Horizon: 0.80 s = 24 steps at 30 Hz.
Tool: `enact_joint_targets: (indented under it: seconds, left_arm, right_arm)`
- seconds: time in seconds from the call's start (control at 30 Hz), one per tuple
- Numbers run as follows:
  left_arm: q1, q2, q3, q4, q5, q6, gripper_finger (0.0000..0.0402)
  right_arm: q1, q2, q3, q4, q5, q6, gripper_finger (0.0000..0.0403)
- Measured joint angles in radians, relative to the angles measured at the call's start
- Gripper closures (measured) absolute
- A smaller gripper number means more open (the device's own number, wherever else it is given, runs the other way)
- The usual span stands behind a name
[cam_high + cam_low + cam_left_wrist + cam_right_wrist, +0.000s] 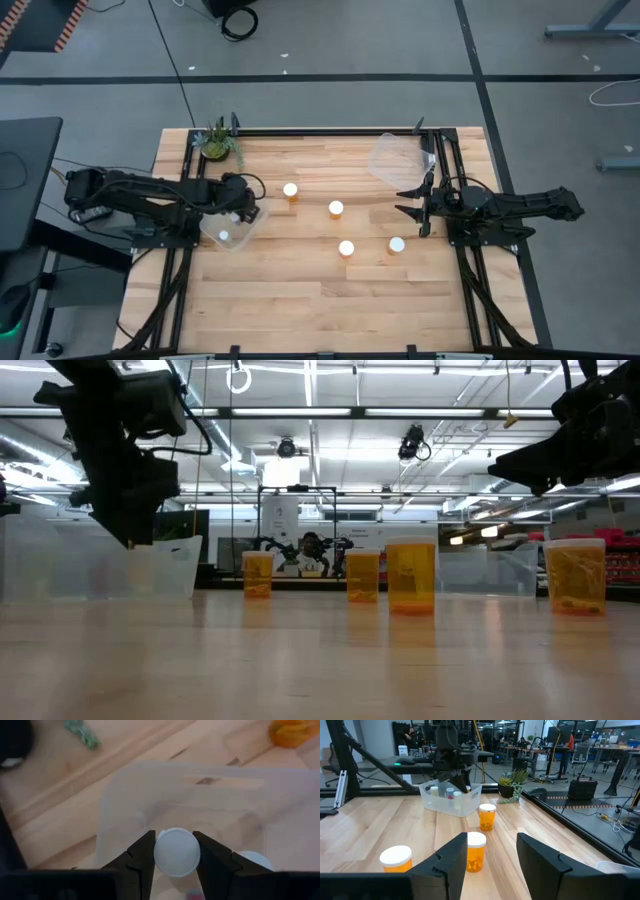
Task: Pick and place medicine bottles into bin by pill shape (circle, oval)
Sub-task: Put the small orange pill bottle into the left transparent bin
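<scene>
Smooth wooden table [300,290], seemingly translucent plastic bin [125,805].

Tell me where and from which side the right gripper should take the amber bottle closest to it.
Grip the amber translucent bottle with the round white cap across its cap or just below it, coming down from above. It stands upright and apart from the other bottles, so the round sides are free. The open right gripper hovers near it; the left gripper holds another bottle over the clear plastic bin.

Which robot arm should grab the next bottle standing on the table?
Probably the right. The right gripper is open and empty near four bottles, nearest one. The left gripper holds a bottle over the left bin.
</scene>
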<state>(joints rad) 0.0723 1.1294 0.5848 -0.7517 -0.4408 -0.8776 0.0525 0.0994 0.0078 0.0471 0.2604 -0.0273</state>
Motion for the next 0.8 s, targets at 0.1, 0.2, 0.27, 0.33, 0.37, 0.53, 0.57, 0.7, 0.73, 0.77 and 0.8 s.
enact_joint_targets:
  seconds: [0.1,0.2,0.27,0.33,0.37,0.53,0.57,0.7,0.73,0.77,0.8]
  left_arm:
    - [0.005,0.000,-0.008,0.011,0.013,0.000,0.0266]
    - [0.005,0.000,-0.008,0.022,0.013,0.000,0.0260]
    - [0.005,0.000,-0.008,0.024,0.016,0.000,0.0257]
    - [0.005,0.001,-0.008,0.024,0.017,-0.001,0.0254]
    - [0.005,0.001,-0.008,0.024,0.017,-0.001,0.0251]
    - [0.005,0.002,-0.008,0.024,0.017,0.000,0.0236]
    - [0.005,0.002,-0.008,0.024,0.017,0.000,0.0232]
    - [0.005,0.002,-0.008,0.023,0.017,0.007,0.0217]
    - [0.004,0.002,-0.007,0.023,0.017,0.016,0.0213]
    - [0.004,0.002,-0.007,0.023,0.017,0.023,0.0210]
    - [0.004,0.002,-0.007,0.023,0.016,0.029,0.0207]
  right_arm:
    - [0.000,0.000,0.000,0.000,0.000,0.000,0.0225]
    - [0.000,0.000,0.000,0.000,0.000,0.000,0.0225]
    - [0.000,0.000,0.000,0.000,0.000,0.000,0.0225]
    - [0.000,0.000,0.000,0.000,0.000,0.000,0.0225]
    - [0.000,0.000,0.000,0.000,0.000,0.000,0.0225]
    - [0.000,0.000,0.000,0.000,0.000,0.000,0.0225]
    - [0.000,0.000,0.000,0.000,0.000,0.000,0.0225]
    - [0.000,0.000,0.000,0.000,0.000,0.000,0.0225]
    - [0.000,0.000,0.000,0.000,0.000,0.000,0.0225]
    - [0.000,0.000,0.000,0.000,0.000,0.000,0.0225]
    - [0.000,0.000,0.000,0.000,0.000,0.000,0.0225]
